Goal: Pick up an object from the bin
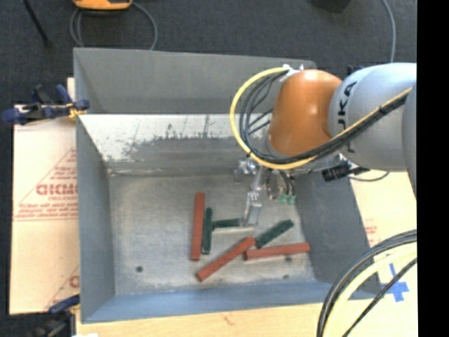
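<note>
Presently at the gripper (252,213): lowered into the bin (92,209), tip close above the floor; whether it is wide or narrow cannot be told.
Nearest thing: a dark green bar (226,224) lying flat, its end directly under the tip.
Contact: not confirmed; nothing is seen held.
Second green bar (207,231): beyond the first one's far end, away from the arm, touching it crosswise.
Third green bar (274,233): just beside the tip, on the arm's side, slanted.
Red-brown bars: three; one (198,225) alongside the second green bar, one (226,259) slanted in front of the tip, one (278,250) near the third green bar.
Count: three green, three red-brown, six in all.
Handling, judged: light, stiff, smooth, so liable to slip or pivot.
Hold, judged: across the narrow width near the middle, clear of the touching neighbour.
</note>
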`<move>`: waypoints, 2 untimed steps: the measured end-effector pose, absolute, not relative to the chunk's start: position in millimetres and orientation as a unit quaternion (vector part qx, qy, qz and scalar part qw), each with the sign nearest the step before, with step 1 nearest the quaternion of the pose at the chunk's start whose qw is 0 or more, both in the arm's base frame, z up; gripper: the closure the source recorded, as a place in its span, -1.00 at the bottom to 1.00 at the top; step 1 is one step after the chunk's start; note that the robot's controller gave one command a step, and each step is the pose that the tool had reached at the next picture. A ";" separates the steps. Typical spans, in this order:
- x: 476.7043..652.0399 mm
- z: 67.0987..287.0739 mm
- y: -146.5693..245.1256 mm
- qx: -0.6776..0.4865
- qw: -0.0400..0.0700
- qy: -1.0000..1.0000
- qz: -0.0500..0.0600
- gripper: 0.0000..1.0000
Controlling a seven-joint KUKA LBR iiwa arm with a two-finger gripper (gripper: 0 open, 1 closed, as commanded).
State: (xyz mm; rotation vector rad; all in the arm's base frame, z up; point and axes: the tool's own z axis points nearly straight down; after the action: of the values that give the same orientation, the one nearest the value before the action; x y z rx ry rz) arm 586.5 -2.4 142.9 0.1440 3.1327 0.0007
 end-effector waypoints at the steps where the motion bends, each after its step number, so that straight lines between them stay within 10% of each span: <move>1: 576.4 74.8 23.1 0.064 0.004 0.998 0.001 -1.00; 2: 590.2 71.4 3.8 0.124 0.003 0.992 0.000 1.00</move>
State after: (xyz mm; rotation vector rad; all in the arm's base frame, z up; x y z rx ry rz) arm 590.2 3.8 71.4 0.3904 3.1117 0.0010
